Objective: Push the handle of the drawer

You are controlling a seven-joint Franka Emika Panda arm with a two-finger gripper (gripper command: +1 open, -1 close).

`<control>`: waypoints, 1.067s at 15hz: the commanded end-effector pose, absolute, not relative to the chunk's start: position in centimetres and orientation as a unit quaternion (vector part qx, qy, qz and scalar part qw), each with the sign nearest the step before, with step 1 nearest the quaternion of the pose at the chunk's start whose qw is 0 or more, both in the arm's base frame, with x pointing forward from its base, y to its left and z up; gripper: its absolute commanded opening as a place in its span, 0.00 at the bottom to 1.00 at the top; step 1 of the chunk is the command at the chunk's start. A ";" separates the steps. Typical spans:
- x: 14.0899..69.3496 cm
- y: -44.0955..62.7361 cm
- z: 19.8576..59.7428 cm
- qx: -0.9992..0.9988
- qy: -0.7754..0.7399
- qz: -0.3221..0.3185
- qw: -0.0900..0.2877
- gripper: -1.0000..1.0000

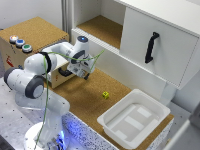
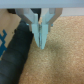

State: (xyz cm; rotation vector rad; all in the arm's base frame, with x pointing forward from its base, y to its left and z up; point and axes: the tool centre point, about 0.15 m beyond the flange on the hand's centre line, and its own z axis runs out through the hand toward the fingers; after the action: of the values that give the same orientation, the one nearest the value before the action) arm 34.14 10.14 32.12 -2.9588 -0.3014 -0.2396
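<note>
The drawer [image 1: 61, 74] is a light-brown wooden box at the front of a brown, cork-topped box [image 1: 37, 31], at about nine o'clock from the middle of the exterior view. Part of its face is hidden behind the arm [image 1: 37, 75]; its black handle can be seen just beside the gripper. The gripper [image 1: 81, 72] hangs just at the drawer's front, at the drawer's three o'clock side; whether it touches the drawer I cannot tell.

In the wrist view the pale blue fingers [image 2: 43, 35] are pressed together, tips meeting over the cork with nothing between them. A dark, rounded shape [image 2: 17, 52] lies just beside them; what it is I cannot tell.

On the box top, along its eight o'clock edge, sits a row of three buttons [image 1: 20, 43]: red, blue and green.

A small yellow-green cube [image 1: 105, 94] lies on the cork table [image 1: 82, 102] at four o'clock from the gripper, apart from it. Further toward four o'clock stands a white tray [image 1: 116, 134]. At one o'clock is a white cabinet [image 1: 165, 50] with a black handle [image 1: 151, 47], and beside it an open shelf [image 1: 102, 30] with a cork floor.
</note>
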 end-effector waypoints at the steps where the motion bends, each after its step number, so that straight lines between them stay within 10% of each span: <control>1: 36.6 16.3 31.6 -0.988 -0.112 -0.063 0.083 0.00; 16: 39.5 30.6 31.3 -0.975 -0.186 -0.059 0.106 0.00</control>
State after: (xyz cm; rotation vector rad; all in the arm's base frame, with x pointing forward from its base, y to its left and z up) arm 36.11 24.57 32.05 -2.8652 -0.4964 -0.2805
